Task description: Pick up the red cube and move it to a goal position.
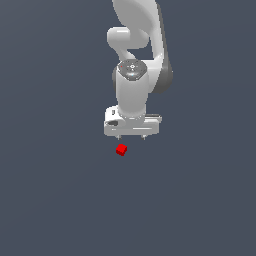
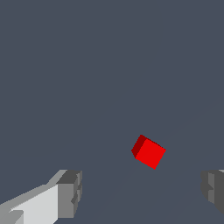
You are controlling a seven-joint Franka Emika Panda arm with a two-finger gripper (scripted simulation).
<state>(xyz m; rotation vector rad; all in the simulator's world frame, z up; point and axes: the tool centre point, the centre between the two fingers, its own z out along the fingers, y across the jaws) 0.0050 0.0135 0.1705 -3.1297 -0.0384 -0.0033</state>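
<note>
The red cube (image 1: 121,149) is a tiny bright red block lying on the flat dark grey surface. My white gripper (image 1: 131,137) hangs just above it, with the cube a little toward the exterior view's left of its middle. In the wrist view the red cube (image 2: 148,152) lies ahead of the gap between my two fingertips, turned at an angle to them. My gripper (image 2: 142,192) is open and holds nothing. One grey fingertip (image 2: 70,192) and the other fingertip (image 2: 213,188) stand far apart. No goal marker shows.
The white arm (image 1: 137,45) rises behind the gripper toward the top of the exterior view. The dark grey surface (image 1: 60,190) spreads all around with no other object in view.
</note>
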